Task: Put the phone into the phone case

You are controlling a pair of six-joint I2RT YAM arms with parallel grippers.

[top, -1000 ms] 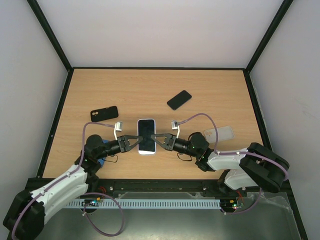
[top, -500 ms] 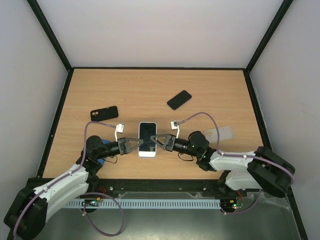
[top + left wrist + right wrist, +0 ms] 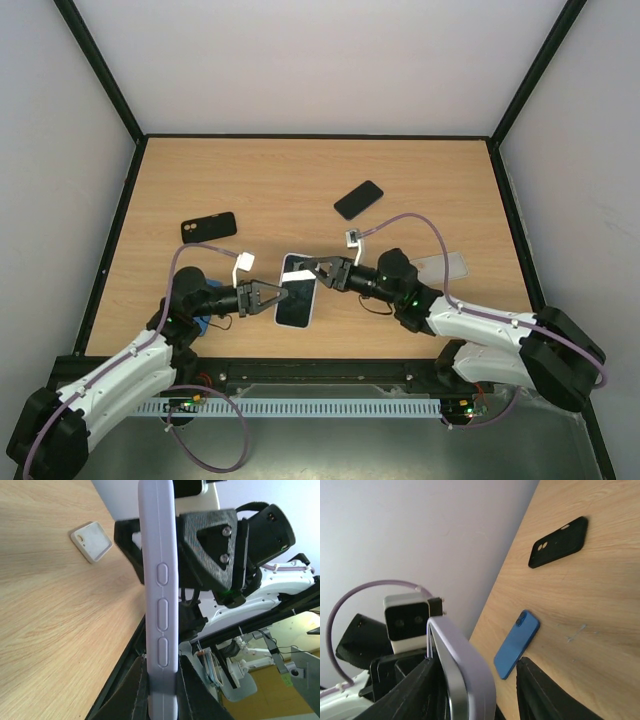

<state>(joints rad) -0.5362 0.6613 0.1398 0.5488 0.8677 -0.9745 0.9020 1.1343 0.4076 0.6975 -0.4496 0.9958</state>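
The phone [image 3: 297,298], dark screen up, sits in a lilac phone case [image 3: 288,266] and is raised at a tilt over the near middle of the table. My left gripper [image 3: 268,297] is shut on the phone's left long edge. In the left wrist view both fingers of that gripper [image 3: 161,661] press the lilac case [image 3: 160,580] just below its side buttons. My right gripper [image 3: 318,270] is open at the phone's far right corner. In the right wrist view the case corner [image 3: 470,665] stands between the fingers of the right gripper [image 3: 475,664], with a gap on the right side.
A black case [image 3: 209,227] lies at the left and a black phone [image 3: 358,199] at the far middle. A clear case [image 3: 445,266] lies just behind my right arm. A blue phone [image 3: 516,644] lies on the wood by my left arm.
My left gripper has shut on the phone's edge and taken it over from my right gripper. My right gripper has opened and shifted to the far corner.
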